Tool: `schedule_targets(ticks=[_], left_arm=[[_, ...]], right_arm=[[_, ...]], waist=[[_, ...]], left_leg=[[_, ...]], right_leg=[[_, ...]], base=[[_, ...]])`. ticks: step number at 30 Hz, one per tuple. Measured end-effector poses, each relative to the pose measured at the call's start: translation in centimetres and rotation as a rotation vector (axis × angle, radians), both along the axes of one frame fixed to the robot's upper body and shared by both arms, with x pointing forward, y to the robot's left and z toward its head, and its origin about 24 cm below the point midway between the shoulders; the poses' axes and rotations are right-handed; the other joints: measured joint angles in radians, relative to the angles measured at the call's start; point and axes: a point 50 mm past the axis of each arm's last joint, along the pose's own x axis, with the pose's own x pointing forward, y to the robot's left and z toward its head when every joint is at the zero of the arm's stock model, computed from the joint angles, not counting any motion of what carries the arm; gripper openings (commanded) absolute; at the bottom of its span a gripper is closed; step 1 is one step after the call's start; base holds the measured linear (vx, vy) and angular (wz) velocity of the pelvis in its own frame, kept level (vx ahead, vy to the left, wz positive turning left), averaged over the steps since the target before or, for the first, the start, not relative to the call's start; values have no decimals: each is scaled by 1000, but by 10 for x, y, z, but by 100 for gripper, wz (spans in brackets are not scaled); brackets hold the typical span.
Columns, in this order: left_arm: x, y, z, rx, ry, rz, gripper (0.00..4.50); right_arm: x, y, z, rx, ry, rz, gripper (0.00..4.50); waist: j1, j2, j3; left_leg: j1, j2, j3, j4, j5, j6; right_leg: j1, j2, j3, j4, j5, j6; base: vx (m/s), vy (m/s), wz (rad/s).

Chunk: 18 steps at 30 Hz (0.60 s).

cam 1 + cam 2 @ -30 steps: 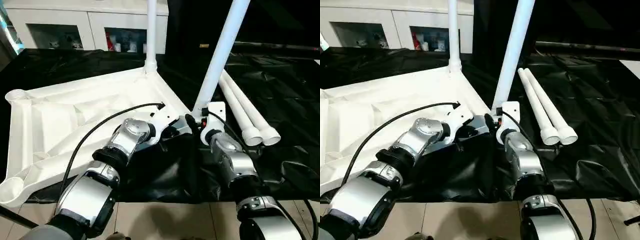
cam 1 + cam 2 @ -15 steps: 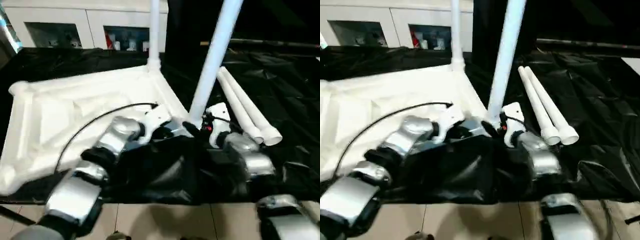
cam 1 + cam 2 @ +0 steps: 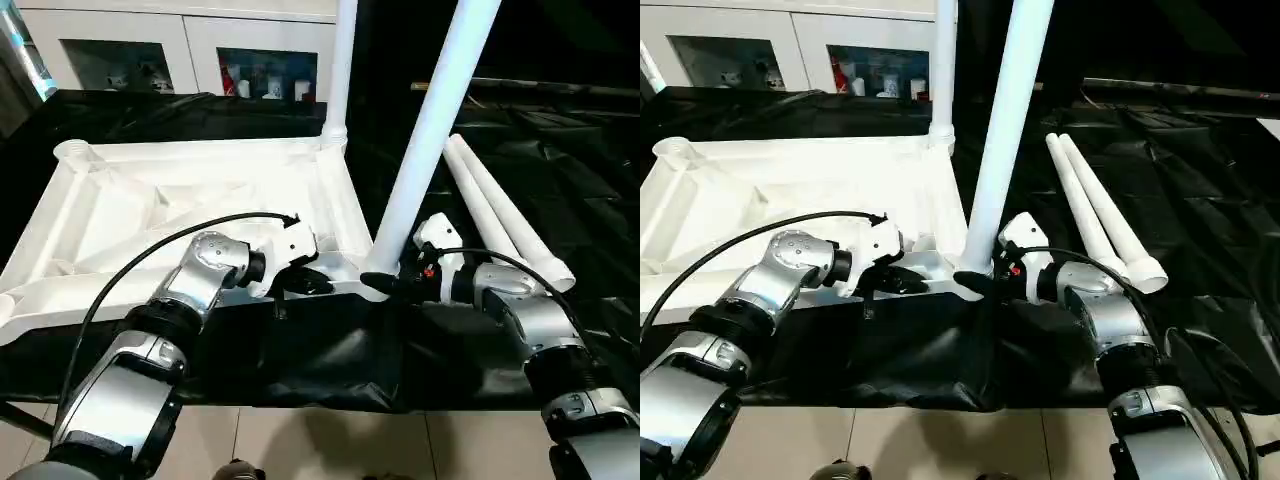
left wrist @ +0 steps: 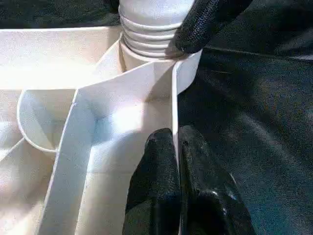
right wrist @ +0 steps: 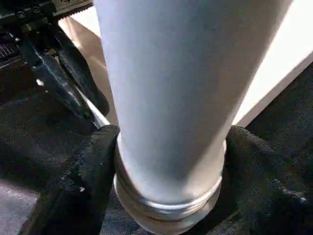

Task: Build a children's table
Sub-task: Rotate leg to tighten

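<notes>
While my right gripper [image 5: 168, 147] clasps the second leg [image 3: 425, 150] at its socket, my left gripper [image 4: 176, 161] pinches the tabletop [image 3: 200, 200] rim beside it; two legs [image 3: 505, 215] remain loose.

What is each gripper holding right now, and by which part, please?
Right gripper: near leg, at its base. Left gripper: tabletop, pinching its rim.

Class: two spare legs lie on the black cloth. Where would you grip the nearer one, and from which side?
Grip the spare leg mid-shaft from above, jaws across its width: it lies flat beside its twin, so the side facing the twin is blocked.
</notes>
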Motion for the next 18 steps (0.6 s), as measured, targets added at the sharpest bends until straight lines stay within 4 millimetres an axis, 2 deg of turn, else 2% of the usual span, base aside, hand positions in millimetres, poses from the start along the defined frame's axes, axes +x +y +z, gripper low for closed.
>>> schedule_targets(ticks=[6,10,13,18], left_arm=[[-1,1,0,1,1,-2,0],[1,0,-2,1,-1,32,0],[7,-9,-3,-1,-15,108,0],[15,-42,-7,-9,-45,251,0]], right_arm=[[-1,0,-1,10,14,5,277],[-3,4,-5,28,8,-62,273],[4,12,-11,59,-3,-245,273],[15,26,-19,118,12,-652,272]], waist=[[1,0,0],[-1,-1,0],[-10,-2,1],[-23,-3,0]], left_leg=[[0,0,0,0,0,0],[2,0,0,2,0,0],[3,0,0,2,0,-1],[5,-2,0,2,0,-1]], right_leg=[[0,0,0,0,0,0],[0,0,1,2,0,0],[1,0,1,2,0,0],[3,-1,3,1,-2,4]], base=[[0,0,0],[0,0,0],[0,0,0],[0,0,0]])
